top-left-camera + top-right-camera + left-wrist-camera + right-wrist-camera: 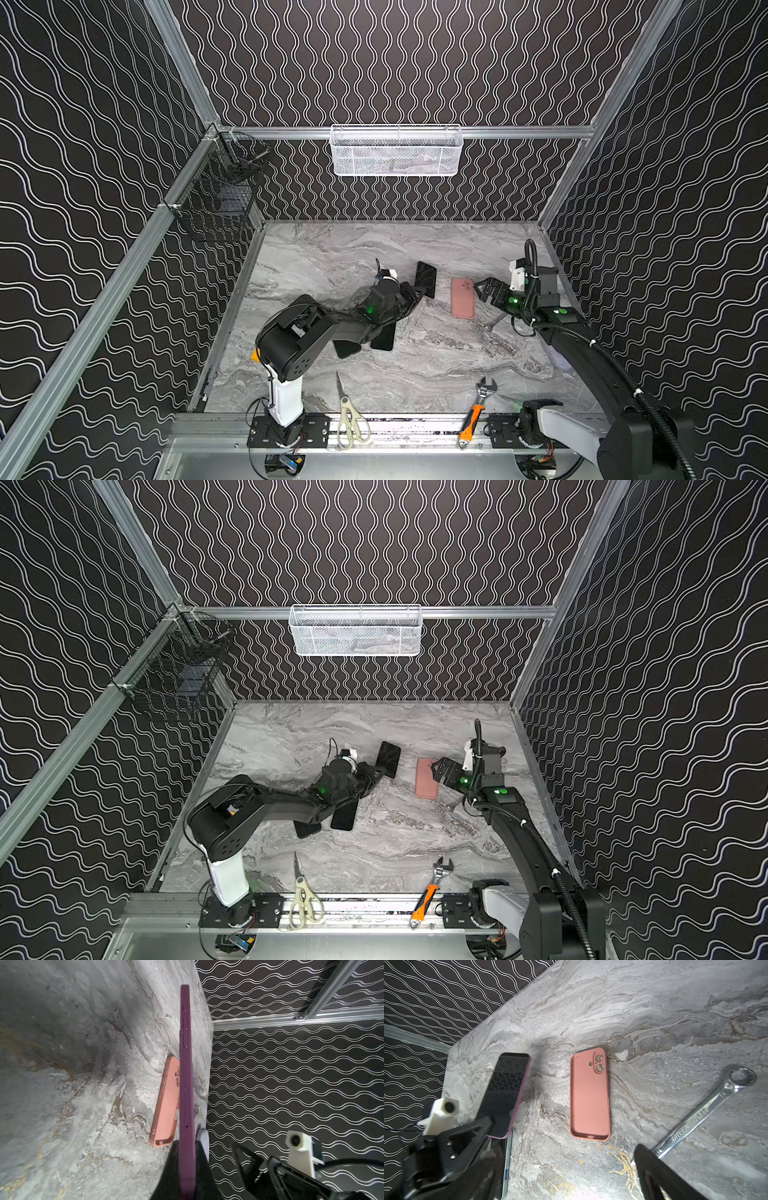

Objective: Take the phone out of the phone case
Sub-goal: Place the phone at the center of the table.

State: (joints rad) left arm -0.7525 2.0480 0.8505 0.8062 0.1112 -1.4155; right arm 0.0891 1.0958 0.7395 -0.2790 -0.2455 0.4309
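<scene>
My left gripper (417, 293) (187, 1167) is shut on the lower end of the phone (426, 278) (390, 758) (185, 1059) (508, 1084). The phone is dark-screened with a purple rim, and it is held edge-on, lifted off the marble table. The pink phone case (462, 297) (427, 778) (166, 1105) (589, 1097) lies empty on the table, hollow side up, just right of the phone. My right gripper (480, 292) (436, 771) (564, 1167) hovers open at the case's right side, holding nothing.
Two dark phones (382, 338) (347, 349) lie under my left arm. A silver spanner (494, 322) (704, 1118) rests by the right arm. Scissors (349, 411) and an orange-handled wrench (476, 411) lie at the front edge. A white basket (397, 151) and a black wire basket (216, 199) hang on the walls.
</scene>
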